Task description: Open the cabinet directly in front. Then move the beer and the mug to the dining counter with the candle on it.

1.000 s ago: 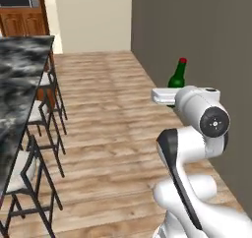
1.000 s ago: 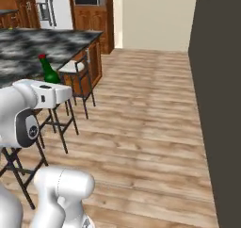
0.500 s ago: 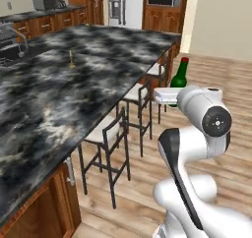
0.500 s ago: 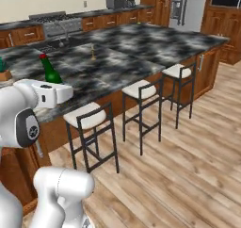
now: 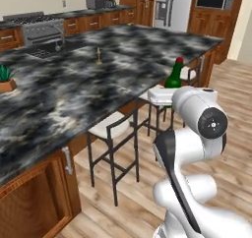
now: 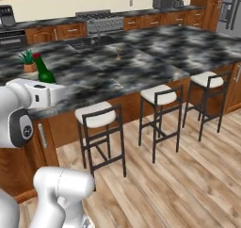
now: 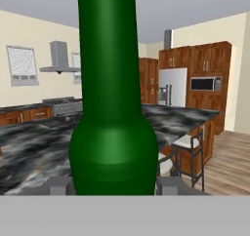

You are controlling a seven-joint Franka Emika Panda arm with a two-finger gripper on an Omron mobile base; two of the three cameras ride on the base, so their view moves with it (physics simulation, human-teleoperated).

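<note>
The tool (image 7: 111, 184) holds the beer (image 7: 112, 108) upright, up in the air beside the bench (image 5: 74, 84) with the candle (image 5: 98, 56), so it seems the beer, then the mug, must go there.

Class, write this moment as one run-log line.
phase: carrying | held: beer upright between fingers | ahead: dining counter, candle on it

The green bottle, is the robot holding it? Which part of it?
Yes. The fingers are closed on the beer, gripping its wide lower body while it stands upright, neck and red cap above the hand, beside the dining counter.
</note>
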